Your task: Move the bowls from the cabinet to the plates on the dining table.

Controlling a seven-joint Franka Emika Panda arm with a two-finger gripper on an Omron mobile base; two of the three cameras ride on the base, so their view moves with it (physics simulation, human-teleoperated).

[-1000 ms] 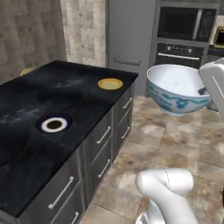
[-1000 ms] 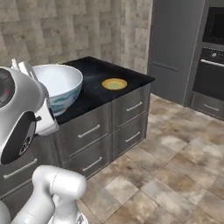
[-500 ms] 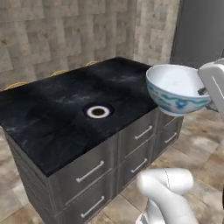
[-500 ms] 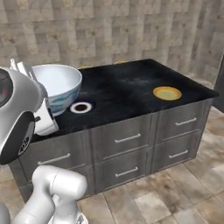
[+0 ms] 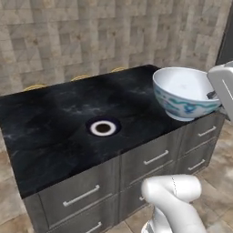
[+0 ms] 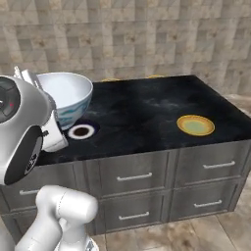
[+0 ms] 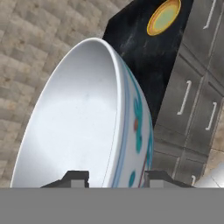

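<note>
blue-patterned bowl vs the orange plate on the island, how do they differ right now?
The bowl is deep, white with a blue-teal pattern; the plate is flat and orange-yellow. The bowl is held up in the gripper at the island's edge, while the plate lies on the marble top. The bowl is empty inside; the plate is bare too. Both are round.

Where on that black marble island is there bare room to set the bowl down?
The dining table is mostly bare: a wide patch lies between the white ring and the orange-yellow plate. Behind its far edge stand stools. The end effector holds the patterned bowl near one end.
</note>
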